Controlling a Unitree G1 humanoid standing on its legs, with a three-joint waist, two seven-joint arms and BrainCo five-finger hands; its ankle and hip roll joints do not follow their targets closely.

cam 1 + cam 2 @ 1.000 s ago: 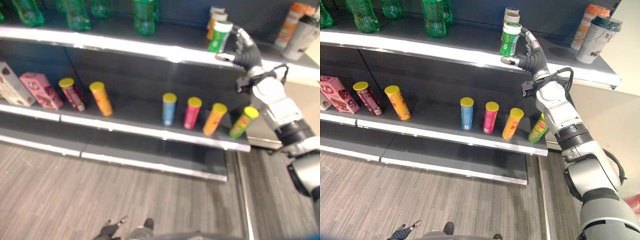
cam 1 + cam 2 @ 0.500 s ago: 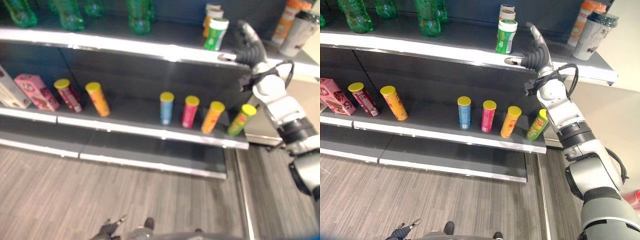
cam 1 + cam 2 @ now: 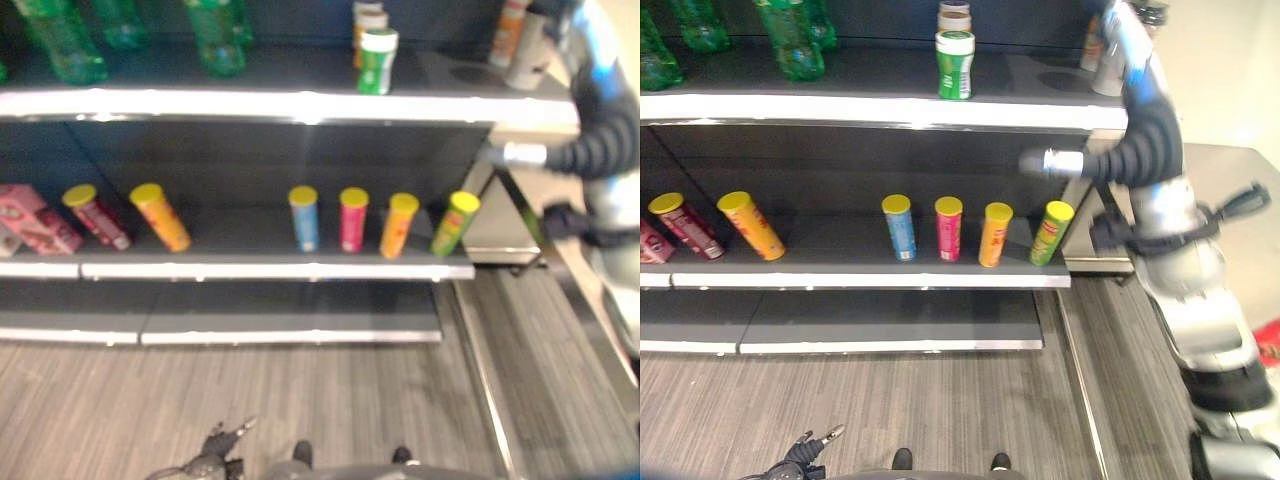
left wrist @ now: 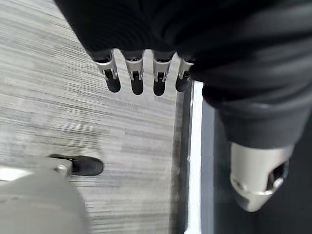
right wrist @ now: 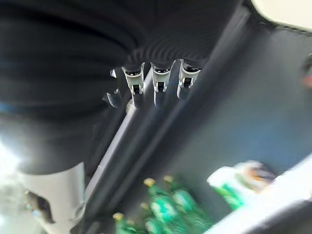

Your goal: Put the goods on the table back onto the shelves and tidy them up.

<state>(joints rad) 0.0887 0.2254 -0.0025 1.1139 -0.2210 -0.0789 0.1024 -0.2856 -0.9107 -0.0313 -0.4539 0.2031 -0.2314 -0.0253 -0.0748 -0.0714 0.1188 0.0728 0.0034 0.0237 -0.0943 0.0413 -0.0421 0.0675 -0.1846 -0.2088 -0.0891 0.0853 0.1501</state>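
Observation:
A green-and-white can (image 3: pixel 954 65) stands upright on the top shelf (image 3: pixel 870 108), with another can (image 3: pixel 954 14) right behind it. My right hand (image 3: pixel 1143 148) is held up in front of the shelf's right end, well to the right of the can and apart from it. It is open, thumb pointing left and fingers straight and empty (image 5: pixel 156 84). The right wrist view also catches the green can (image 5: pixel 233 182) from afar. My left hand (image 4: pixel 137 77) hangs open low over the floor and holds nothing.
Green bottles (image 3: pixel 790 40) stand at the top shelf's left, cups (image 3: pixel 1102 62) at its right behind my hand. The middle shelf (image 3: pixel 860 280) carries blue (image 3: pixel 899 226), pink (image 3: pixel 948 227), orange (image 3: pixel 993 233) and green (image 3: pixel 1051 232) tubes, two more tubes at left (image 3: pixel 751 225), and a pink box (image 3: pixel 30 218).
My right hand has drawn back from beside the green can, to the right and off the top shelf. The can stays standing. The camera has swung right as well.

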